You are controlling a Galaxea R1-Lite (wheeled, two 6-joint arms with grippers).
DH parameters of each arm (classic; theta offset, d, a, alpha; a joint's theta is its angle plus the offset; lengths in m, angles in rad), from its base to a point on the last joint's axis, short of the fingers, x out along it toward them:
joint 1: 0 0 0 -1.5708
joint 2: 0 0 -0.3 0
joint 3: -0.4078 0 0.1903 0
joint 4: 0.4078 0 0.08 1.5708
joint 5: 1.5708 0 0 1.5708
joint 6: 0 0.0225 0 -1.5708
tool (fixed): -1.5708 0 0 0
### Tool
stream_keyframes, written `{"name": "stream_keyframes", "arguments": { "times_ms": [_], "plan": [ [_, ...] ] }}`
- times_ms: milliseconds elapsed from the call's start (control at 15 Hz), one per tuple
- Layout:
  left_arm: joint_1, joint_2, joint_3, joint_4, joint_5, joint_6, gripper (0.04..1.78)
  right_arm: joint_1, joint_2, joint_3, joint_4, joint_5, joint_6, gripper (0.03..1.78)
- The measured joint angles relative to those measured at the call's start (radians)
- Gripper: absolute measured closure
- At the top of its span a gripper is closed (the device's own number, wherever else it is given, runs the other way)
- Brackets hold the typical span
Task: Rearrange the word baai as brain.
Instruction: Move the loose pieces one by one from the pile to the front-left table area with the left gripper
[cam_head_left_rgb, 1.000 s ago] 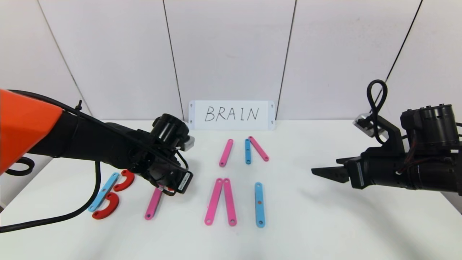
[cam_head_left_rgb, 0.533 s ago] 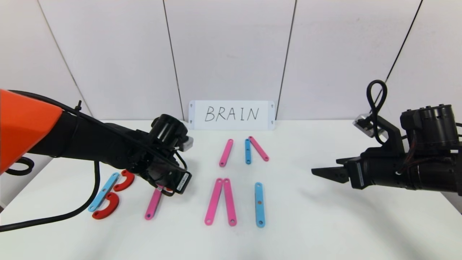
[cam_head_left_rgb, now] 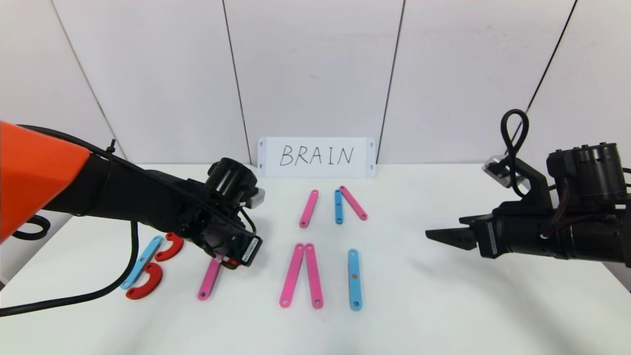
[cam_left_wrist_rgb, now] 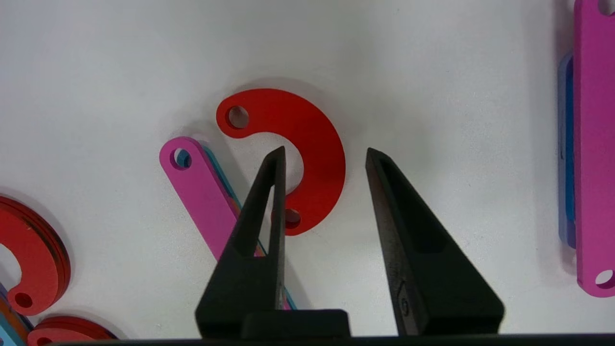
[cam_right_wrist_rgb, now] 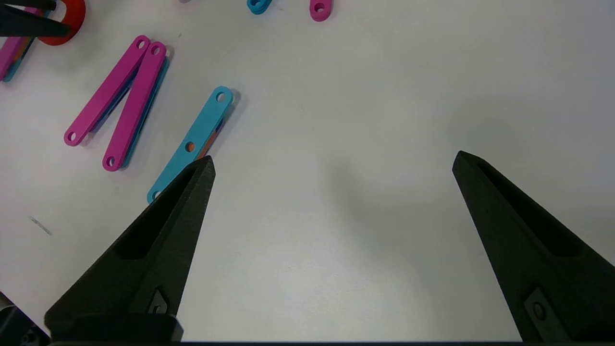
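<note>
As its two dark fingers straddle the arc of a red C-shaped piece (cam_left_wrist_rgb: 307, 144), the left gripper (cam_left_wrist_rgb: 324, 156) hangs low over the white table (cam_head_left_rgb: 443, 305), jaws apart and clamped on nothing. The wrist view shows one finger over the hollow of the curve and the other just outside its outer edge; whether either finger touches the piece cannot be told. That red curve lies beside the top end of a slanted pink bar (cam_left_wrist_rgb: 202, 187), the pair reading as a half-built R, second in the row. To the robot's left sits the finished-looking B (cam_head_left_rgb: 148, 266), a light-blue bar with two red curves. To its right a pair of pink bars (cam_head_left_rgb: 301, 276) meets at the top like an A without a crossbar, and a single light-blue bar (cam_head_left_rgb: 354, 279) stands as the I. Three spare bars, pink (cam_head_left_rgb: 309, 208), blue (cam_head_left_rgb: 338, 206) and pink (cam_head_left_rgb: 353, 202), lie nearer the white card handwritten BRAIN (cam_head_left_rgb: 316, 157) at the back.

The step in hand appears to be setting or nudging the R's bowl against its stem. The next move likely calls for leaving the thin flat piece where it lies, then drawing the open gripper away toward the back. The right gripper (cam_right_wrist_rgb: 331, 161) is parked wide open over bare table, well right of the letters.
</note>
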Motion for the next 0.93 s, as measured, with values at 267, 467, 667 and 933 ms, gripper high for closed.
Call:
{"name": "stream_keyframes", "arguments": {
  "times_ms": [267,467,667,933],
  "plan": [
    [-0.001,0.003,-0.006,-0.016,-0.002,0.0,0.49,-0.001,0.0,0.0,0.0,0.0,0.0,0.08],
    [-0.001,0.002,-0.008,-0.039,-0.001,0.0,0.17,0.0,0.0,0.0,0.0,0.0,0.0,0.08],
    [0.011,-0.005,-0.022,-0.041,-0.001,0.001,0.08,-0.001,0.0,0.0,0.0,0.0,0.0,0.08],
    [0.07,-0.006,-0.097,-0.039,-0.012,0.03,0.08,0.0,0.001,0.0,0.0,0.0,-0.001,0.08]
  ]
}}
